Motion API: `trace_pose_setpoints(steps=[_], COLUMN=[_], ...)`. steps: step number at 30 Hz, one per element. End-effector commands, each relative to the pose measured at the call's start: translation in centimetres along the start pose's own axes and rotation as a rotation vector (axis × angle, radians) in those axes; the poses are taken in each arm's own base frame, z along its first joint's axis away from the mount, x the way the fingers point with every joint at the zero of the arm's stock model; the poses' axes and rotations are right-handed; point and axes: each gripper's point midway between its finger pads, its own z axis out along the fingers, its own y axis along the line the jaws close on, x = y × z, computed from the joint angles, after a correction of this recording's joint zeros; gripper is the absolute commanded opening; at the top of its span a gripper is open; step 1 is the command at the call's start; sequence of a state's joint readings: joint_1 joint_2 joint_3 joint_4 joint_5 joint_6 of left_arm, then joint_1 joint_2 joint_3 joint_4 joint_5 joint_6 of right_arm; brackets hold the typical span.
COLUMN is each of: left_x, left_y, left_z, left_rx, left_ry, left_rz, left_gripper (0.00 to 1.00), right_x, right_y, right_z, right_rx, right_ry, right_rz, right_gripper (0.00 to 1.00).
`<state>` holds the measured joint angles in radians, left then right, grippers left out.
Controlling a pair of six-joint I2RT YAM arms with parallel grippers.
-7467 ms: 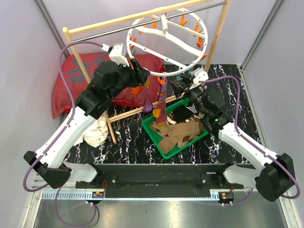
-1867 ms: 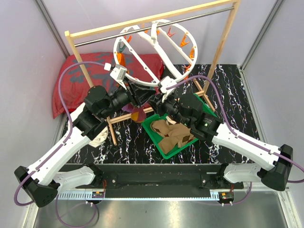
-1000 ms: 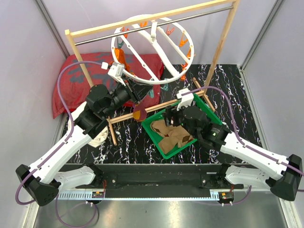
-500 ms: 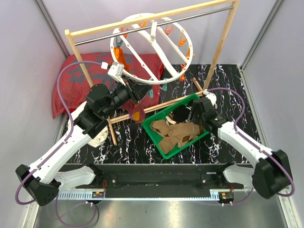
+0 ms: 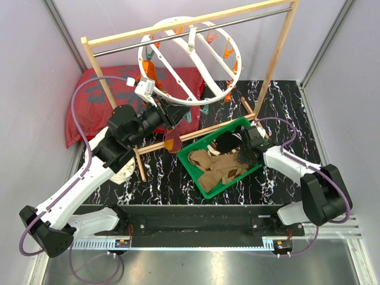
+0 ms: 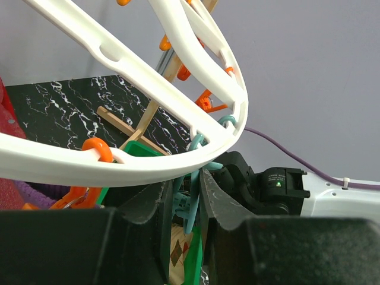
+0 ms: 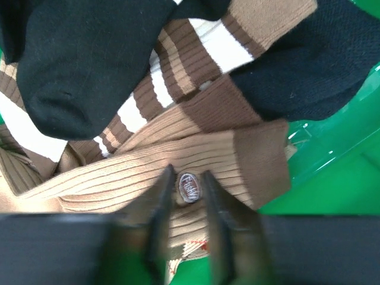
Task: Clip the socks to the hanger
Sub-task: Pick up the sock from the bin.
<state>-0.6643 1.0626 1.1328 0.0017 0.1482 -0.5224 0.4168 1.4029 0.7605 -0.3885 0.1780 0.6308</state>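
Moved: against half a second ago, the right arm has folded lower and its right hand point(image 7: 187, 178) has dropped into the green bin point(image 5: 189, 171); the left arm and the hanger sit as they did.
Rack point(image 5: 276, 59): wooden posts with a metal bar, standing across the top of the frame on the black marbled table point(image 5: 285, 107).
Hanger point(image 6: 119, 169): a white plastic ring with curved crossbars, hooked on the rack bar at upper centre and tilted; orange and teal clips dangle from its rim.
Socks point(image 7: 142, 172): heaped in the green bin at lower centre. They are ribbed tan with brown cuffs, brown with white stripes, and black.
Left hand point(image 6: 187, 181): at the ring's lower rim, fingers narrowed onto a teal clip point(image 6: 189, 208), one against each side.
Right hand: fingers a narrow gap apart, tips on the tan sock with its small oval label between them; whether any fabric is pinched cannot be told.
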Motion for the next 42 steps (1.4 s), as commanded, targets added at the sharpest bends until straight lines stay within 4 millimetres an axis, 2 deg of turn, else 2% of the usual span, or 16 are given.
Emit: trace_pose_setpoints(steps=[1, 5, 7, 11, 13, 14, 19, 21, 22, 24, 25, 26, 27, 31, 34, 42], left_x=[-1.7, -2.0, -2.0, -1.8, -1.9, -1.9, -1.8, -1.8, -1.9, -2.0, -2.0, -2.0, -2.1, -2.1, -2.0, -2.2], left_y=[-0.7, -0.8, -0.8, -0.7, -0.8, -0.8, -0.8, -0.9, -0.9, -1.0, -1.0, -0.9, -1.0, -1.0, -1.1, -1.2], left_z=[0.0, -0.2, -0.2, -0.1, -0.1, -0.1, 0.1, 0.0, 0.0, -0.1, -0.2, -0.2, -0.3, -0.2, -0.2, -0.4], left_rx=[0.008, 0.007, 0.007, 0.006, 0.008, 0.009, 0.010, 0.013, 0.014, 0.016, 0.016, 0.012, 0.013, 0.014, 0.018, 0.019], left_ry=[-0.043, -0.049, -0.049, -0.046, -0.047, -0.046, -0.042, -0.038, -0.041, -0.043, -0.045, -0.048, -0.049, -0.048, -0.044, -0.051], left_rz=[0.010, 0.015, 0.015, 0.013, 0.013, 0.013, 0.013, 0.013, 0.013, 0.015, 0.015, 0.017, 0.017, 0.018, 0.015, 0.015], left_gripper=[0.09, 0.09, 0.09, 0.09, 0.09, 0.09, 0.09, 0.10, 0.09, 0.09, 0.10, 0.09, 0.09, 0.09, 0.09, 0.09], right_x=[-0.9, -3.0, -3.8, -5.5, -4.8, -5.2, -3.7, -3.8, -4.3, -4.8, -6.0, -6.2, -7.2, -8.4, -8.0, -7.9], right_y=[1.4, 2.5, 3.0, 5.7, 6.4, 7.2, 7.9, 8.1, 8.5, 8.1, 8.4, 7.6, 7.7, 6.9, 5.0, 3.7], right_z=[-0.2, -1.7, -2.6, -4.0, -3.3, -3.4, -0.7, -0.9, -1.5, -2.1, -3.4, -3.5, -4.8, -5.8, -5.0, -3.5], right_rx=[-0.055, -0.099, -0.119, -0.203, -0.208, -0.220, -0.203, -0.206, -0.218, -0.203, -0.217, -0.185, -0.201, -0.235, -0.206, -0.234], right_ry=[-0.006, -0.060, -0.075, -0.086, -0.050, -0.050, 0.056, 0.055, 0.034, -0.006, -0.064, -0.094, -0.141, -0.224, -0.251, -0.229], right_rz=[-0.026, -0.087, -0.135, -0.255, -0.342, -0.362, -0.409, -0.388, -0.357, -0.321, -0.274, -0.244, -0.183, 0.018, 0.152, 0.459], right_gripper=[0.21, 0.08, 0.08, 0.09, 0.09, 0.11, 0.25, 0.31, 0.39, 0.44, 0.46, 0.48, 0.48, 0.51, 0.50, 0.50])
